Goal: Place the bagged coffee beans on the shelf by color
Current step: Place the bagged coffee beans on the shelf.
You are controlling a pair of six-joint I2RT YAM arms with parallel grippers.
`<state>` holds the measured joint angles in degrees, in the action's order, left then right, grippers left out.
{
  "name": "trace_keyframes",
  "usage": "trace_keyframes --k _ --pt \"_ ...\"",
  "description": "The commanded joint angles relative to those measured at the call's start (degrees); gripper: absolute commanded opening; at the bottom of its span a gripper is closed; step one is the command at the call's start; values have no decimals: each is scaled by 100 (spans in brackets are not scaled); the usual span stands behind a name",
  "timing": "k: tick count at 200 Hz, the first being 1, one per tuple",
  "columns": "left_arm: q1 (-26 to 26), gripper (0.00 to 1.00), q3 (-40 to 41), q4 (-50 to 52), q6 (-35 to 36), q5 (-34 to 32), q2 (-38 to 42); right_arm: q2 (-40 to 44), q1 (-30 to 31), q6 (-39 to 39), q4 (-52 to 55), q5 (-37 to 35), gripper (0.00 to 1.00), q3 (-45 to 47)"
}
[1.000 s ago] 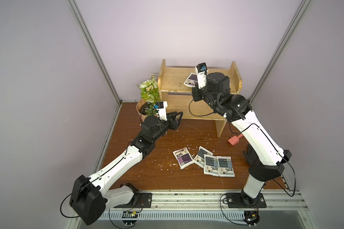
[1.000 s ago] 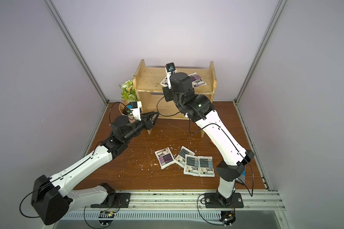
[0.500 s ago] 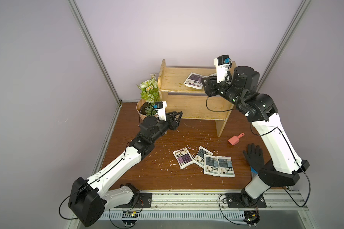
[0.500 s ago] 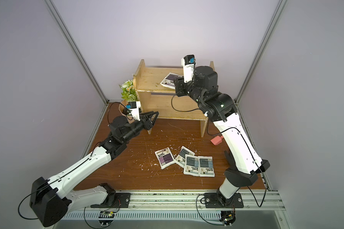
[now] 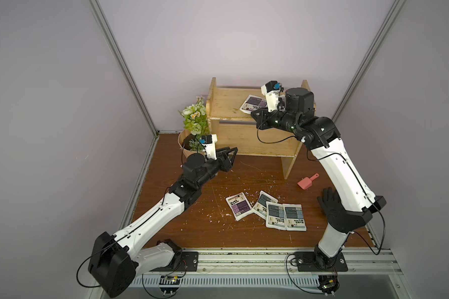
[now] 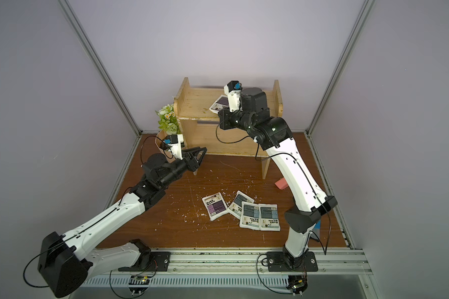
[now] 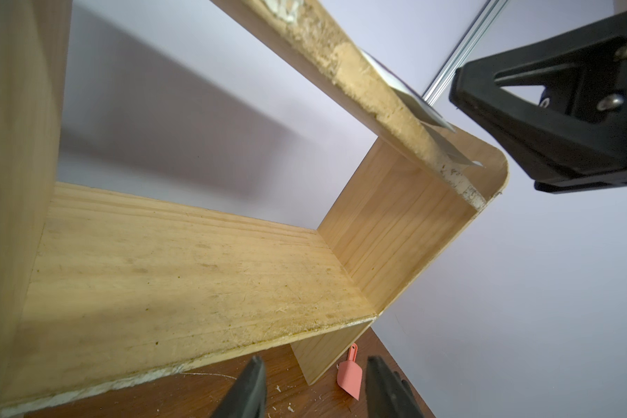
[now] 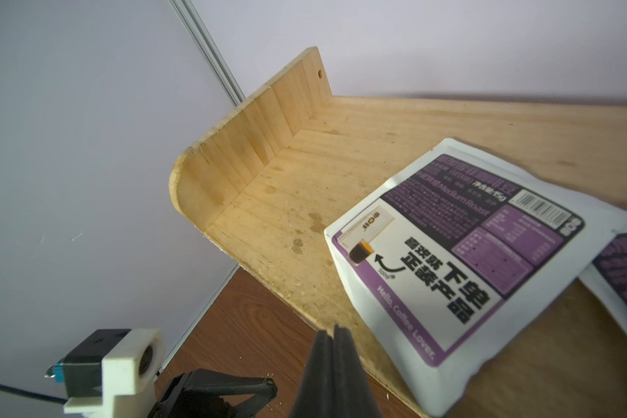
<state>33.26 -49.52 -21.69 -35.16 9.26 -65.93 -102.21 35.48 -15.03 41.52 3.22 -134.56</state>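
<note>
Starting at the bench's (image 5: 192, 233) front half, you have four pouches lying flat: one purple pouch (image 5: 238, 207) at the row's left end, long axis roughly front to back, then three grey-blue pouches (image 5: 276, 215). Your left gripper (image 5: 232, 159), half open and empty, hovers straight behind it, likely the nearer one. Farther back, the right gripper (image 8: 335, 334) hangs closed and empty at the shelf's (image 5: 226, 103) top front edge, beside two shelved purple pouches (image 8: 449, 253).
</note>
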Motion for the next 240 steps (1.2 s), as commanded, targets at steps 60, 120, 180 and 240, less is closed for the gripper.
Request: trace_keyframes --k 60,120,180,240 --pt "-45 48 142 -177 71 -110 213 -291 269 331 471 -1024 5 -660" --pt "-40 48 141 -170 34 -46 212 -148 250 566 499 -1648 5 -508" --pt "-43 48 159 -119 27 -29 221 -36 100 659 455 -1950 5 -414" --pt "-45 48 131 -129 35 -20 186 258 -79 650 257 -1829 6 -193"
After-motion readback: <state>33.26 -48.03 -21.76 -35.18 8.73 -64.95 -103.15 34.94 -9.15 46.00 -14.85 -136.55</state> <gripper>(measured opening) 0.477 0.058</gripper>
